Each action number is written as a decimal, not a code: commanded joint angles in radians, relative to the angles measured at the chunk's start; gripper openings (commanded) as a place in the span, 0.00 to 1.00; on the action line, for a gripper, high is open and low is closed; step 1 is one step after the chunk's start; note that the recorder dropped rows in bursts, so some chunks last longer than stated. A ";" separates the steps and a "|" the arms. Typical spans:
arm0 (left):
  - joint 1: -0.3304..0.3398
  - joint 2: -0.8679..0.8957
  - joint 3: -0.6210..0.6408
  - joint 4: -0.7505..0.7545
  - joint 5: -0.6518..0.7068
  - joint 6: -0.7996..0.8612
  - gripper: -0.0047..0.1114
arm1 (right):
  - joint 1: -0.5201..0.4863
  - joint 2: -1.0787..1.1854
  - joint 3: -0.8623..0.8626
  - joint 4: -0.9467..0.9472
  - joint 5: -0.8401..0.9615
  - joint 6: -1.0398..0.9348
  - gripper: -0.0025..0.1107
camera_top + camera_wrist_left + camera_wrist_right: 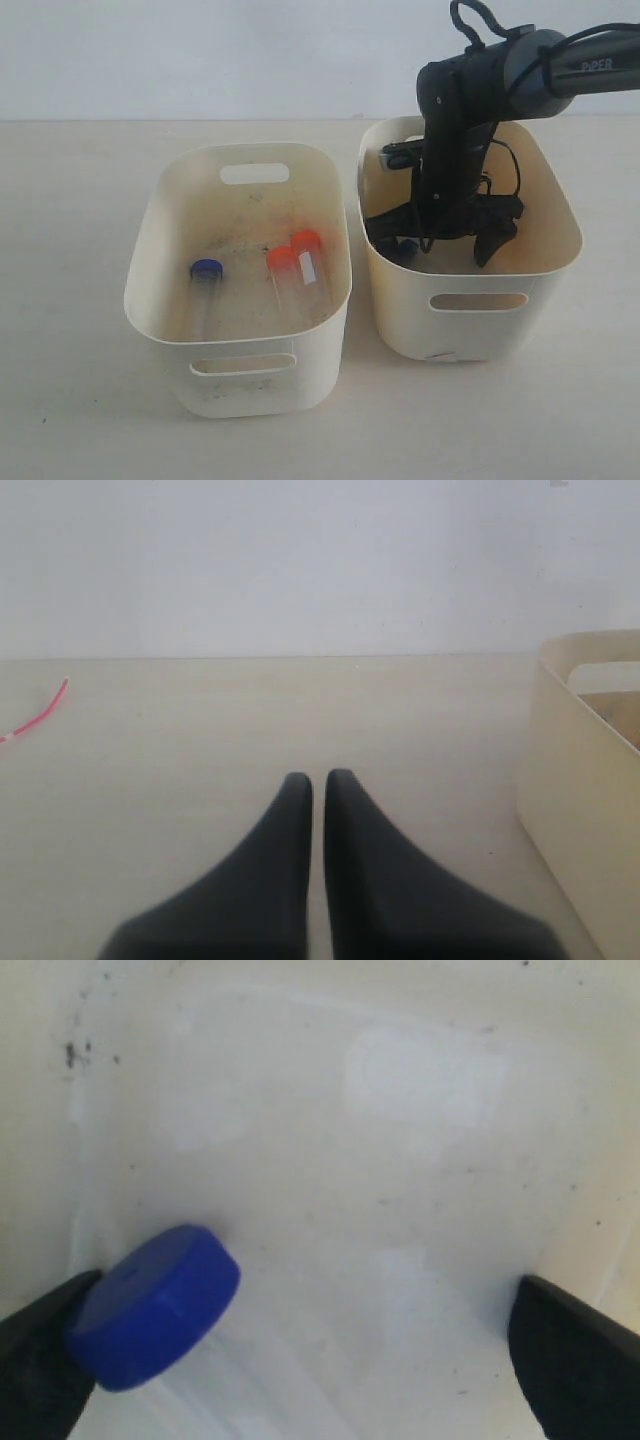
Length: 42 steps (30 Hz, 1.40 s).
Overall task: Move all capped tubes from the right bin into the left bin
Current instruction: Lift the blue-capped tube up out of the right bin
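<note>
- A blue-capped clear plastic tube [155, 1305] lies on the floor of the yellowish cream plastic right bin [470, 335], close to the wall nearest the other tub. Its cap tilts up toward the wrist camera, and its clear body trails faintly away along the floor.
- The right pincer [310, 1360], lowered inside that bin, is spread wide and grips nothing. One black finger [35, 1360] sits just beside the blue cap, the other well apart from it.
- Three more tubes rest in the whiter, smudged plastic left bin [240, 395]: a second blue-capped tube [207, 268], an orange-capped tube [282, 257] and a white-labelled orange-capped tube [307, 243]. They lie roughly parallel, caps toward the far wall and long axes running to the near wall.
- The left pincer [318, 780] hovers over the pale desk [150, 740], jaws drawn nearly together and holding nothing.
</note>
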 commanded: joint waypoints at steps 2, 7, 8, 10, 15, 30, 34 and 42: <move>0.000 -0.004 -0.003 -0.002 -0.009 -0.002 0.08 | 0.010 0.058 0.032 -0.043 0.043 -0.038 0.90; 0.000 -0.004 -0.003 -0.002 -0.009 -0.002 0.08 | 0.010 0.058 0.032 -0.054 0.046 -0.023 0.59; 0.000 -0.004 -0.003 -0.002 -0.009 -0.002 0.08 | 0.010 0.058 0.032 -0.056 0.046 -0.023 0.51; 0.000 -0.004 -0.003 -0.002 -0.009 -0.002 0.08 | 0.010 0.058 0.032 -0.064 0.046 -0.023 0.31; 0.000 -0.004 -0.003 -0.002 -0.009 -0.002 0.08 | 0.010 0.058 0.032 -0.076 0.046 -0.023 0.02; 0.000 -0.004 -0.003 -0.002 -0.009 -0.002 0.08 | 0.010 -0.046 0.028 -0.149 0.008 0.034 0.02; 0.000 -0.004 -0.003 -0.002 -0.009 -0.002 0.08 | 0.010 -0.099 0.028 -0.149 -0.010 0.037 0.02; 0.000 -0.004 -0.003 -0.002 -0.009 -0.002 0.08 | 0.010 -0.229 0.028 -0.151 -0.082 0.037 0.02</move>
